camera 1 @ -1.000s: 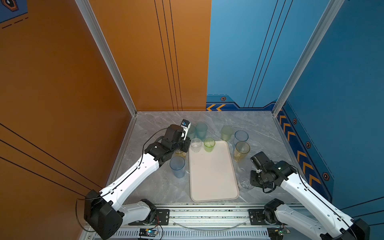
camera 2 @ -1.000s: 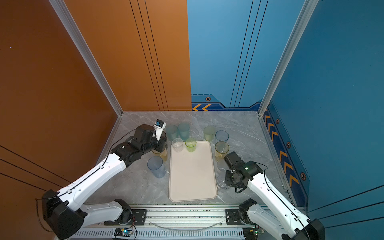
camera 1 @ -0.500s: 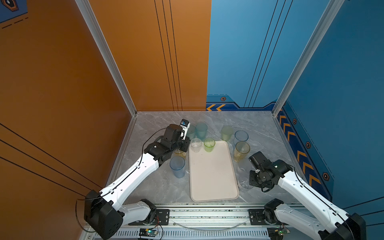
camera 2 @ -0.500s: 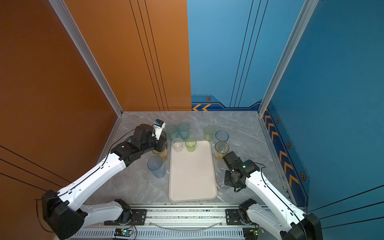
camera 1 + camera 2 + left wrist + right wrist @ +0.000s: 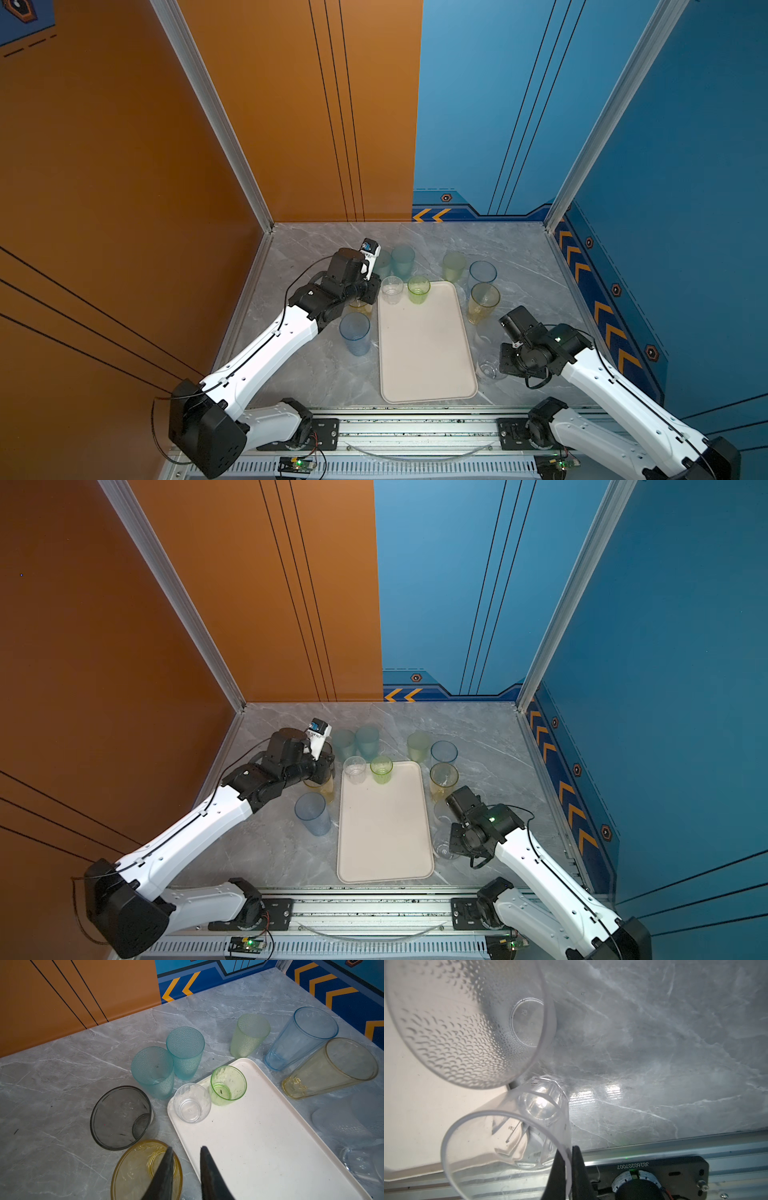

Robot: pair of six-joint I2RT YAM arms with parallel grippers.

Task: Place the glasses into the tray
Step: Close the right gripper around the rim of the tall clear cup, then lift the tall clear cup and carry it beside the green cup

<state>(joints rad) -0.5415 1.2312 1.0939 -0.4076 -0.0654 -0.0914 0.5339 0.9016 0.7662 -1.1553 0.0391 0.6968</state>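
Two tumblers stood in the tray point(image 5: 424, 353): a short clear tumbler point(image 5: 392, 289) and a short green tumbler point(image 5: 418, 289), both ahead of the left gripper point(image 5: 187, 1148). That gripper hung part-open above a short yellow tumbler point(image 5: 135, 1169), seemingly not pinching it. The right gripper point(image 5: 568, 1153) was clenched on the rim of a clear faceted tumbler point(image 5: 500, 1147) beside the tray. Ten tumblers, I judged, remained on the bench point(image 5: 519, 257).

right gripper point(image 5: 569, 1150): jaws have closed on the clear glass point(image 5: 506, 1147) rim
position: about where it was
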